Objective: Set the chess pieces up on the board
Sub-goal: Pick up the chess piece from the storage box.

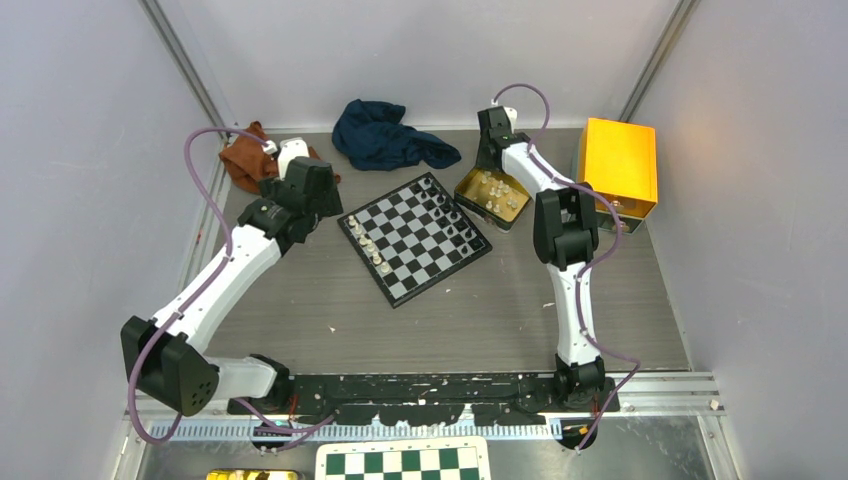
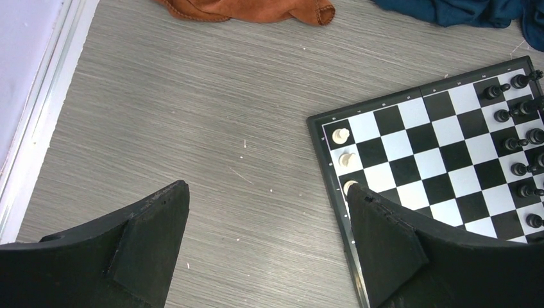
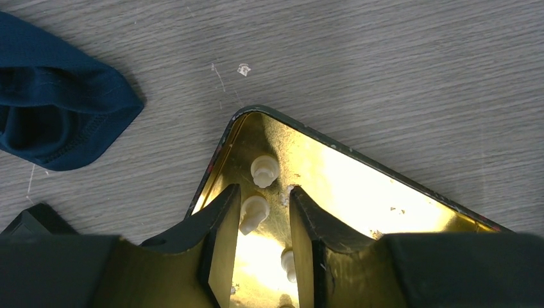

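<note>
cream piece (image 3: 254,213) between right fingers (image 3: 218,234) lies tilted in gold tray (image 3: 385,199).

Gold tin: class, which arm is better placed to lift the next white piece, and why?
Right, likely: the right claw sits inside the gold tin, fingers flanking a white piece. The left claw hangs open at the board edge, away from the tin.
</note>
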Controlling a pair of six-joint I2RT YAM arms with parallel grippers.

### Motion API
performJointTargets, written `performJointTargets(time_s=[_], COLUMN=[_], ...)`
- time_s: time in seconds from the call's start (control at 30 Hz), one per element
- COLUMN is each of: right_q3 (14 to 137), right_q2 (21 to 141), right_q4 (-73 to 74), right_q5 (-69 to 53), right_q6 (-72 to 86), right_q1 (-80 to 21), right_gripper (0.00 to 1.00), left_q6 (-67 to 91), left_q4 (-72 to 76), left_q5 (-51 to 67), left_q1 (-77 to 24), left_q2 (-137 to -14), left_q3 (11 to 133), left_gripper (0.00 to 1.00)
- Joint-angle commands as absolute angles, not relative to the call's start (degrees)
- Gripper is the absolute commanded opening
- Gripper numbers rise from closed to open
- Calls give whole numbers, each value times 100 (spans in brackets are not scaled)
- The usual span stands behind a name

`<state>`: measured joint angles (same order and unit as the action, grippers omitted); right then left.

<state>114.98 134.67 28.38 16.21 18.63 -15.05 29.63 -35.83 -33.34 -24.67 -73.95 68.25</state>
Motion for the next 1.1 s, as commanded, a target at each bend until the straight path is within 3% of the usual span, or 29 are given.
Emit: performJointTargets(time_s=[0.0,0.6,1.07], right_q3=[11801,11923,11977], right_q2=[13477,13640,13694], right_q4=[2610,2592,2639], right_q5=[1566,1473,1389], right_q6=[1929,1941,1953], right_q1=[-1449,-1390,-1371], right_gripper=[39,34,23], left_q6=[3021,2950,2908], left_q4=[-3384,-3308,-3288], left_q5=[-3464,-3445,-3452], left_q1=[-2443,-2443,-2443], left_q2=[-7421,-7652,-7743], left_q3=[7075,7164,7201], left_gripper=[93,93,93])
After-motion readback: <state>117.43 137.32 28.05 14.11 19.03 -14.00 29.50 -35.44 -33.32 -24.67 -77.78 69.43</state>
